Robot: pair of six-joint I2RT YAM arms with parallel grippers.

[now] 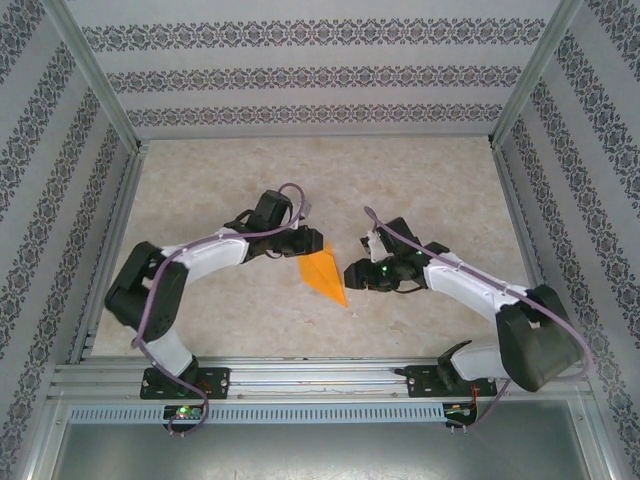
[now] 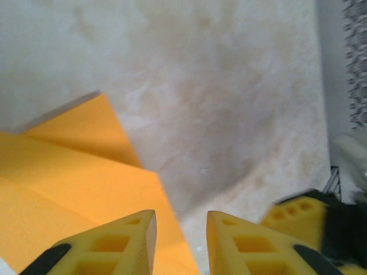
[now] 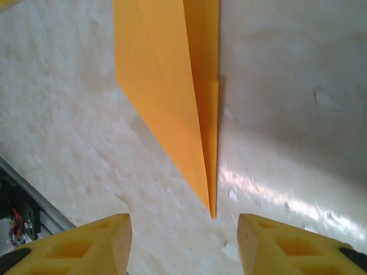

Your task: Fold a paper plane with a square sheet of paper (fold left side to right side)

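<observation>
The right gripper (image 3: pixel 183 246) is hanging spread wide with nothing between its jaws, just short of the sharp tip of the square sheet of paper (image 3: pixel 172 97). The sheet is lying flat on the table (image 3: pixel 298 86) as a narrow, creased orange dart between the two arms, and the left gripper (image 2: pixel 180 240) is hovering over its other end, fingers parted and gripping nothing. The earlier creases are looking done, so the left-over-right fold is probably coming up, calling for the left fingers to pinch the thin left edge and carry it across while the right gripper is pinning the tip against sliding.
</observation>
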